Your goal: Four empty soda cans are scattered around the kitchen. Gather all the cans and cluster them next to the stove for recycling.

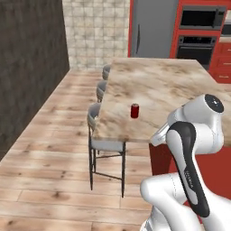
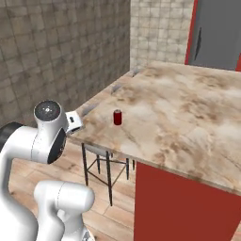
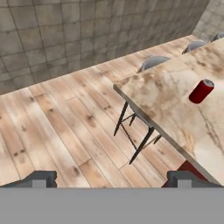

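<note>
- Here the gripper (image 3: pixel 113 178) has its jaws spread wide apart with nothing between them; the two dark fingertips (image 3: pixel 40 178) stand at the far sides of the hand view, over bare wood floor (image 3: pixel 52 127).
- Past the tips, a grey stool (image 3: pixel 151 63) on thin dark legs is tucked under the near corner of the counter (image 3: pixel 175 100).
- One red soda can (image 1: pixel 134 111) with a silvery top stands upright on the beige marbled counter, near its stool-side edge and well apart from the gripper; in the right base view the same can (image 2: pixel 117 117) sits a little in from the corner.
- Three stools line that edge in the left base view, the nearest (image 1: pixel 101 135) just below the can.
- A dark tiled wall (image 2: pixel 56 52) runs along the far side of the floor.
- Beyond the counter stand red cabinets holding a black-fronted wall oven (image 1: pixel 195 47).
</note>
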{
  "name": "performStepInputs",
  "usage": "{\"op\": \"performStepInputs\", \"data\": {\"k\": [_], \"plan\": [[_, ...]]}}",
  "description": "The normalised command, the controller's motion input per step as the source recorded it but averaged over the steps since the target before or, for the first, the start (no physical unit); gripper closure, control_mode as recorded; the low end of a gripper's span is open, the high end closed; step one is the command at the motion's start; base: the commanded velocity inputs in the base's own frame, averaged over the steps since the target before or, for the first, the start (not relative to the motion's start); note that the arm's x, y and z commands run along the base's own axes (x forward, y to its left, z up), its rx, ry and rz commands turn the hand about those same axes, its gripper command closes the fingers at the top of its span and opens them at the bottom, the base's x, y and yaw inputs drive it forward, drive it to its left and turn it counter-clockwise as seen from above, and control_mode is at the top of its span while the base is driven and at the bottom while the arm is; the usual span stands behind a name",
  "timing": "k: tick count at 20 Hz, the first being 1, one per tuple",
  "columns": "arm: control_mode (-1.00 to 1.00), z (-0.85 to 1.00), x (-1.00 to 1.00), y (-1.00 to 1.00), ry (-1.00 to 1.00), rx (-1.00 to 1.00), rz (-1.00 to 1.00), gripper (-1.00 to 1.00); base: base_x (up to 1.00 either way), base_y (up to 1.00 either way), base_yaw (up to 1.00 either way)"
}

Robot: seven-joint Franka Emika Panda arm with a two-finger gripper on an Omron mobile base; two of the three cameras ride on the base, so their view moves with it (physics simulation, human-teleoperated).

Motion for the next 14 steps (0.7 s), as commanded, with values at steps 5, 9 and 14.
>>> {"op": "performStepInputs", "data": {"k": [5,9,14], "plan": [[1.00,0.00,0.00,0.00,0.00,0.00,0.00,-1.00,0.13,0.43,-0.41],[1.00,0.00,0.00,0.00,0.00,0.00,0.00,-1.00,0.35,0.45,-0.32],[1.00,0.00,0.00,0.00,0.00,0.00,0.00,-1.00,0.55,0.43,-0.19]]}}
